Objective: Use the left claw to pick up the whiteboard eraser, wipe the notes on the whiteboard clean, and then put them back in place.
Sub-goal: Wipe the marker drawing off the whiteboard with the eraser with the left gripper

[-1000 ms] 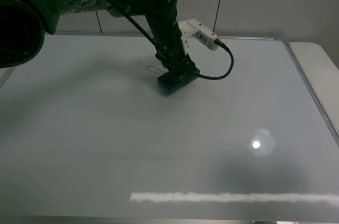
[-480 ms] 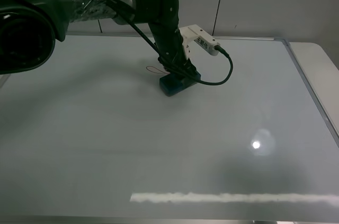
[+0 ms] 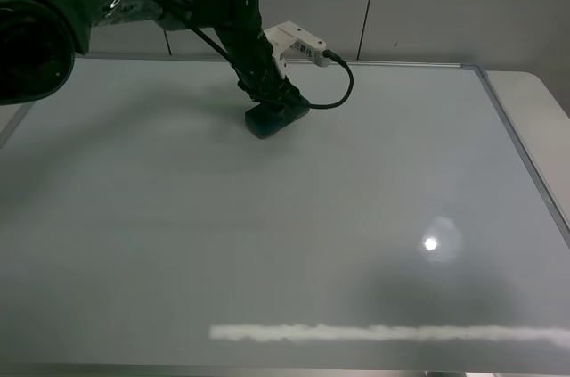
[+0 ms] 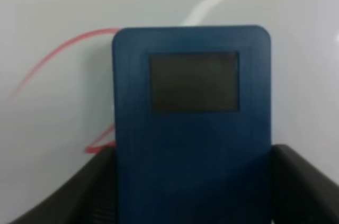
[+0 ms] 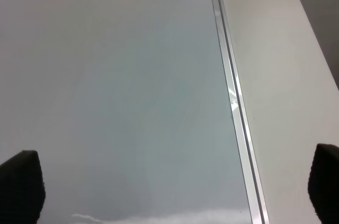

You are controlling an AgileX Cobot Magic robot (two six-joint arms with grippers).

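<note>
**Eraser pinched flat on the board, red marks beside it**

Fingers of the left claw pinch the whiteboard eraser by its two long sides. Its far end juts out well past the fingertips. The base appears to sit flat on the whiteboard.

The notes show as red strokes emerging from under the eraser's edge on one finger's side, not yet wiped.

The block looks rigid and light, with a smooth shell and a darker base that is probably softer. The long sides, near the middle and low down, are likely the best place to hold it. A hold nearer one end could let it pivot under sideways drag.

The right gripper is spread wide and empty, with the board's frame between its fingertips.
</note>
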